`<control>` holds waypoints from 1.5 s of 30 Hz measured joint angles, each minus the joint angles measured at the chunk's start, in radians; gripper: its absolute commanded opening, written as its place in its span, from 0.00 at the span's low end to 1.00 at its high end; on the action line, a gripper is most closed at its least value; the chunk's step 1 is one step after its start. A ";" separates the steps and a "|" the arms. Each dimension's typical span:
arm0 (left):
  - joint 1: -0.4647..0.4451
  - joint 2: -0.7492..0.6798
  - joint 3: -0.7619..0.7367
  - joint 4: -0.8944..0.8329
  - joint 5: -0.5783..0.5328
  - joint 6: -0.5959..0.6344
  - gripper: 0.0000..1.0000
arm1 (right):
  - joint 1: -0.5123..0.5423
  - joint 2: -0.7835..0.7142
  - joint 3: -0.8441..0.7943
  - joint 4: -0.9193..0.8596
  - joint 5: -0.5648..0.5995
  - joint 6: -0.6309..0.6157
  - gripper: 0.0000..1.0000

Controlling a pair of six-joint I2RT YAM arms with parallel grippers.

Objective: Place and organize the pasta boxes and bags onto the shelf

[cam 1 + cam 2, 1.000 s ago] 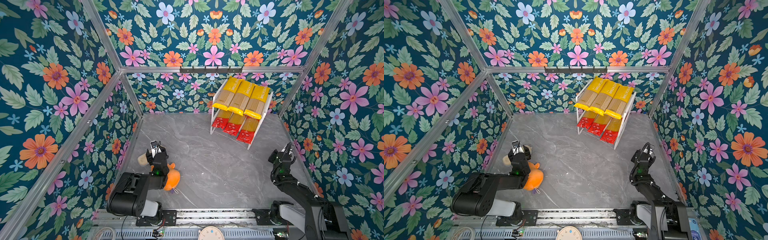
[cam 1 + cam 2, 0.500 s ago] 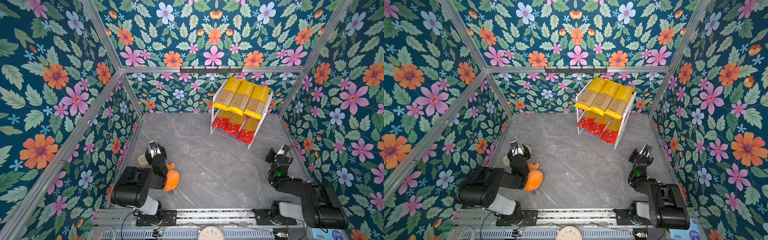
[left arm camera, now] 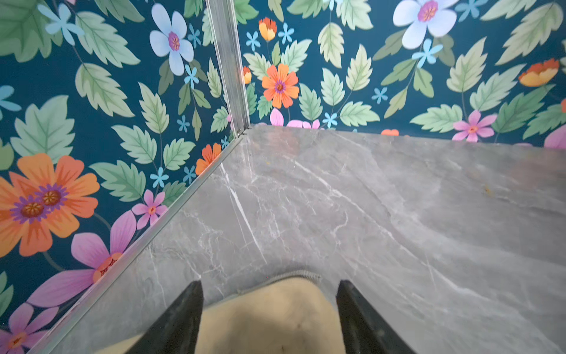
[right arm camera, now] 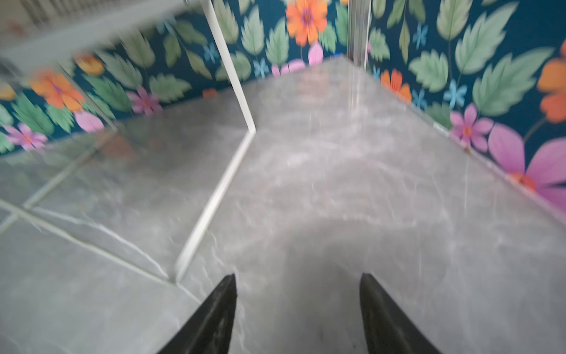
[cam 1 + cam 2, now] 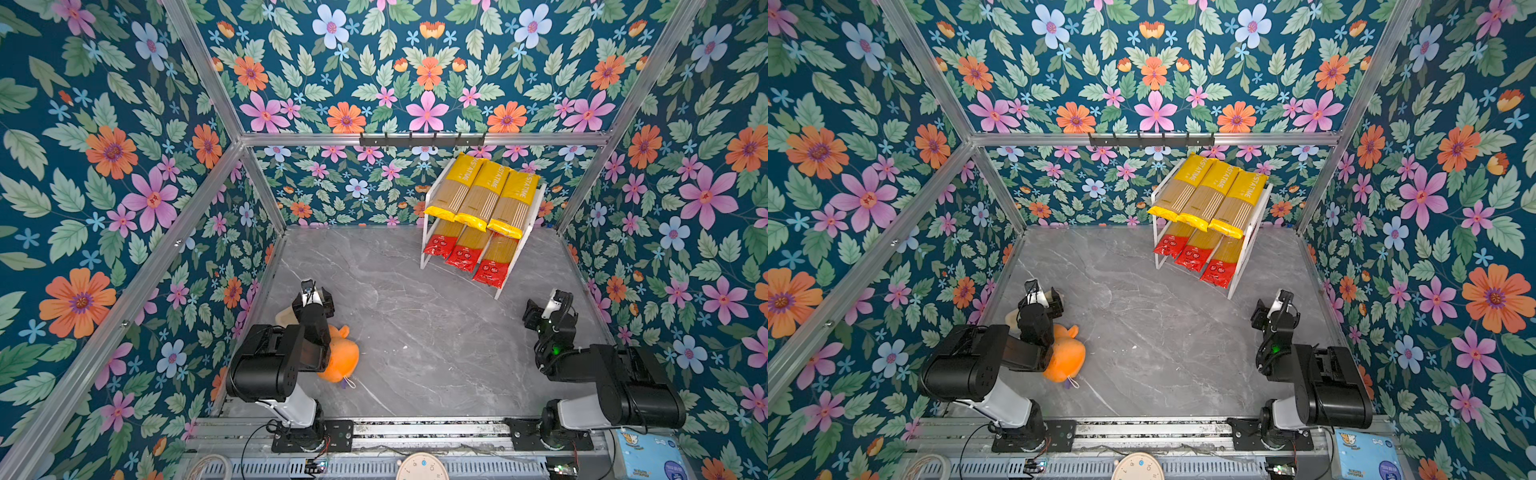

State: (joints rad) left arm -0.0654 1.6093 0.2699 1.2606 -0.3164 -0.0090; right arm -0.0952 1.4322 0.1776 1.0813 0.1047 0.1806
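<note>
floral walls box in a grey marble tabletop, seen whole only in both top views. at its far right a white two-tier shelf stands near the back wall. three yellow spaghetti packs marked "pastatime" lie side by side on its top board. three red-ended spaghetti packs with clear middles lie side by side on the lower board, their red ends jutting past the front edge. both arms are folded low at the near edge. the left gripper sits near the left wall and the right gripper near the right wall, both well apart from the shelf, with the right one the nearer. an orange plush toy lies on the table, partly under the left arm; neither wrist view shows it. the left wrist view faces the far left corner, away from the shelf and every pack. it alone shows the left gripper's jaws standing well apart, above a beige oblong object that spreads wider than the gap between them, with no grip on it visible. the top views show only an end of that object peeking out beside the arm. the right wrist view, blurred, catches only the shelf's thin white frame on the marble and a pale board edge, with no pack legible. there the right gripper also has its jaws spread wide, with bare tabletop between them and nothing held.
</note>
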 measured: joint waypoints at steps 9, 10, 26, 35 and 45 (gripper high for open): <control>0.006 -0.004 0.003 -0.020 0.027 -0.018 0.76 | 0.011 0.004 0.036 -0.034 -0.023 -0.016 0.68; 0.006 -0.004 0.003 -0.020 0.027 -0.018 0.78 | 0.011 0.004 0.037 -0.032 -0.023 -0.018 0.69; 0.006 -0.004 0.003 -0.020 0.030 -0.022 1.00 | 0.028 0.011 0.063 -0.050 -0.013 -0.029 0.77; 0.006 -0.004 0.002 -0.020 0.029 -0.022 1.00 | 0.035 0.012 0.071 -0.076 0.004 -0.030 0.85; 0.006 -0.004 0.002 -0.020 0.029 -0.022 1.00 | 0.040 0.012 0.073 -0.077 0.011 -0.034 0.99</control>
State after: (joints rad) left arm -0.0597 1.6054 0.2722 1.2407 -0.2871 -0.0311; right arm -0.0547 1.4445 0.2504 1.0042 0.1158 0.1471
